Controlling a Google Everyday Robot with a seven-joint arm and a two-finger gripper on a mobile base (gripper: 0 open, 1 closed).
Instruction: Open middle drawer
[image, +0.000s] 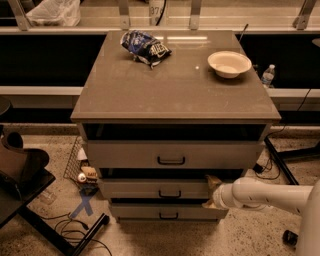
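Gripper (212, 192) low on the right, against the right end of the middle drawer (150, 189); open or closed, cannot tell. Drawer front facing the camera, long axis left to right, black handle (170, 193) centred. Speckled floor (250, 235) in front; cables (67, 231) at left.
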